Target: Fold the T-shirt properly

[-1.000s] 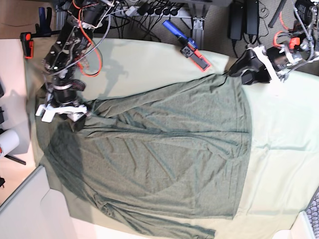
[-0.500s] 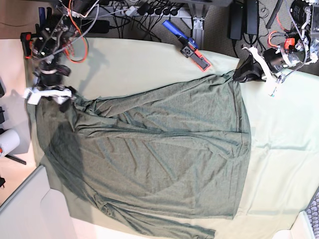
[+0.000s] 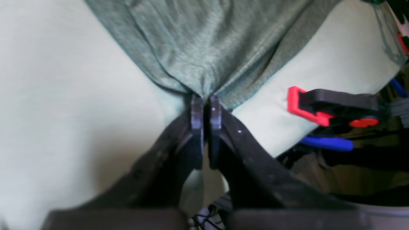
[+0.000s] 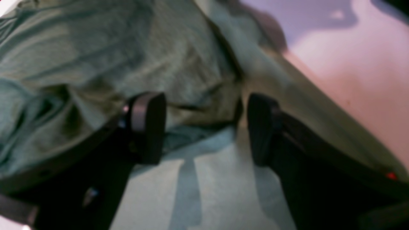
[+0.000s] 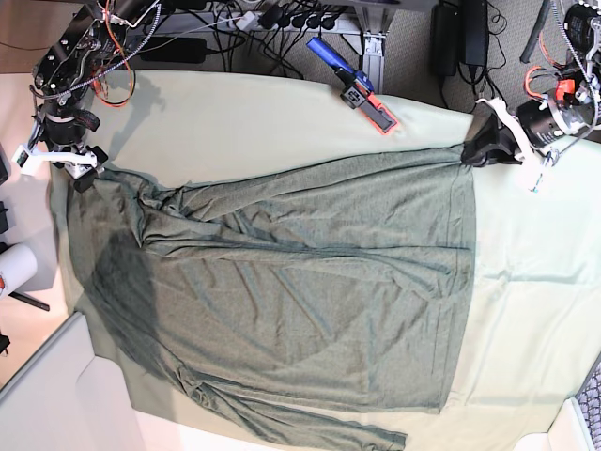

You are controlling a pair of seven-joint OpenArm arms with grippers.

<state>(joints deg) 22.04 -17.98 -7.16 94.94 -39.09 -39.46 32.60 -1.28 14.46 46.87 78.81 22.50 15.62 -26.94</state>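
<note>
Close up at the left wrist, the left gripper (image 3: 206,105) pinches a corner of the dark olive knit T-shirt (image 3: 211,41). Right wrist: the right gripper (image 4: 199,127) gapes astride fabric. Overhead, it lies flat on the mint-green table cloth (image 5: 535,310), probably for stretching.

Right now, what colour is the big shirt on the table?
The T-shirt is dark heathered olive green, seen best in the base view.

Left pincer (image 3: 206,105) clamped, right pincer (image 4: 204,127) agape
</note>
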